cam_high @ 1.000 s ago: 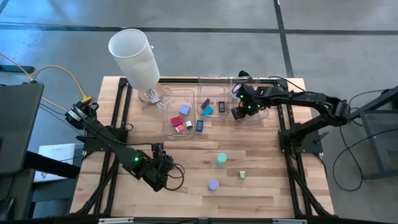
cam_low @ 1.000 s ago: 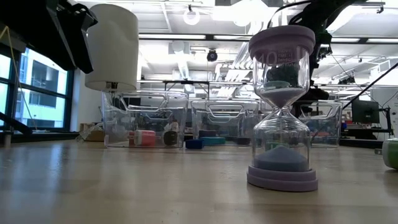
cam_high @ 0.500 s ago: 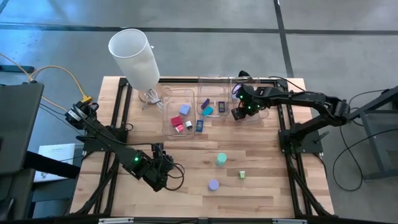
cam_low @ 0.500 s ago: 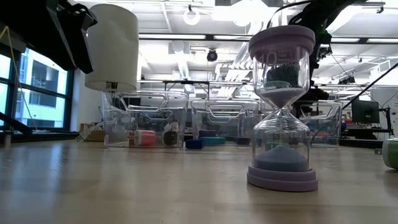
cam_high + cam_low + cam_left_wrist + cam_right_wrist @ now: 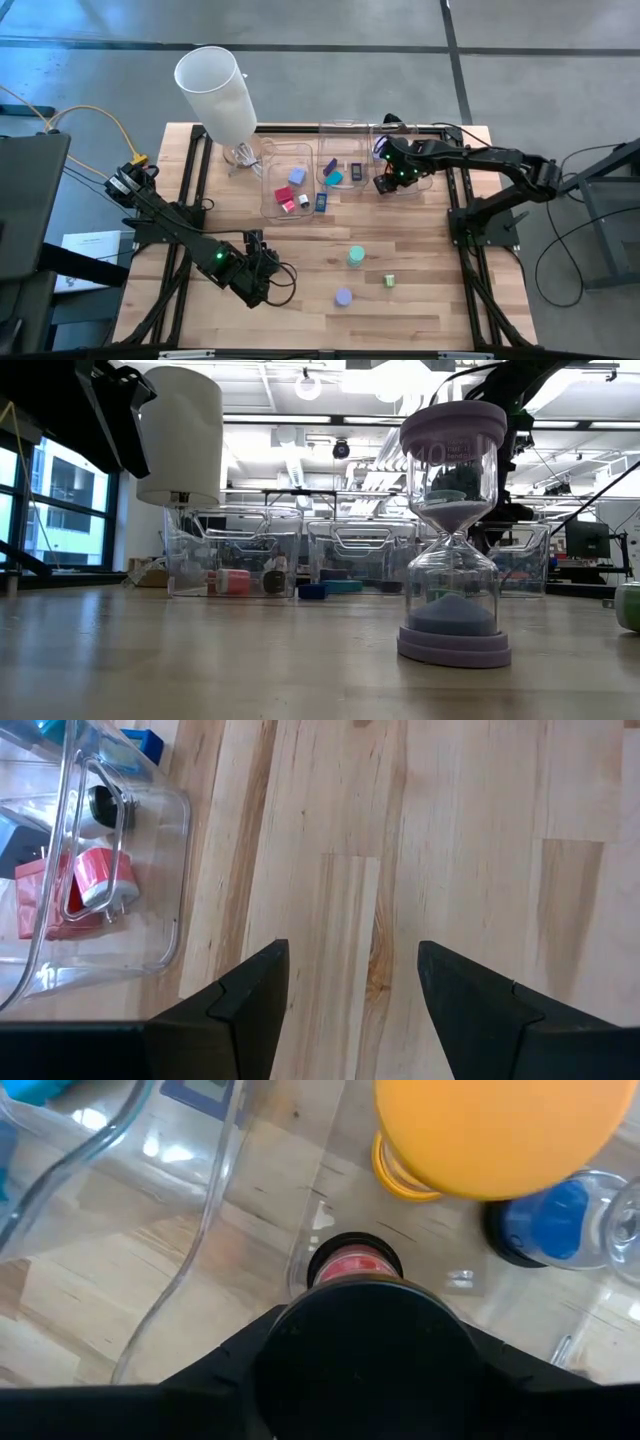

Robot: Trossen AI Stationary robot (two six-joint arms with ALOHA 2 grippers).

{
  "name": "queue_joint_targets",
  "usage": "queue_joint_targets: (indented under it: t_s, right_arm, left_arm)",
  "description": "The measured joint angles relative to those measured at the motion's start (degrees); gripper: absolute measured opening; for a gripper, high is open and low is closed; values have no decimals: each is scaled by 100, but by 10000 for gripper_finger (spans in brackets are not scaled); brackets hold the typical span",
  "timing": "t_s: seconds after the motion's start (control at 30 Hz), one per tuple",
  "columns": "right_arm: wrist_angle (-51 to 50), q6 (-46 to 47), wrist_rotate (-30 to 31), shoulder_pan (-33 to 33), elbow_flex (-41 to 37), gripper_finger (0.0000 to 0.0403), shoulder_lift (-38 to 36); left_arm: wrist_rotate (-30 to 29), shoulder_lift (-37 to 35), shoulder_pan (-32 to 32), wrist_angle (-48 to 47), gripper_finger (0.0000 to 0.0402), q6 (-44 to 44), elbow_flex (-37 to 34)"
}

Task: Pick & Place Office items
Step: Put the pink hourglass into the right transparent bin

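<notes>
The wooden table (image 5: 420, 300) stands on a grey concrete floor crossed by dark seams. At its far left corner rises a tall white cylinder (image 5: 215, 85). Toward the near left corner the left gripper (image 5: 350, 1005) hangs over bare planks, fingers spread apart and holding nothing.

Three clear bins line the far edge. The left bin (image 5: 268, 205) holds a red block (image 5: 283, 194), a lavender block (image 5: 297, 176) and a pink block (image 5: 289, 205). The middle bin (image 5: 340, 128) holds a teal piece (image 5: 334, 178) and a dark blue rectangle (image 5: 355, 167).

On open wood between the bins and the near edge stand a teal timer (image 5: 356, 256), a lavender timer (image 5: 453, 530) closest to the near edge, and a small green piece (image 5: 389, 281) just right of them.

The right gripper (image 5: 383, 180) reaches into the right bin (image 5: 405, 192), its fingers clenched on a black-capped timer (image 5: 360, 1350) with red sand showing beneath the cap. Close by in that bin sit an orange-capped timer (image 5: 500, 1130) and a blue-based timer (image 5: 550, 1220).

Beyond the table, the low view shows tall windows at the left and ceiling lights among ducts overhead.
</notes>
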Motion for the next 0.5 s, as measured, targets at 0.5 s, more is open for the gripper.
queue_joint_targets:
  t_s: [0.5]
  right_arm:
    - [167,175,-21,0,7,212,28]
  left_arm:
    - [0,0,0,-2,214,2,0]
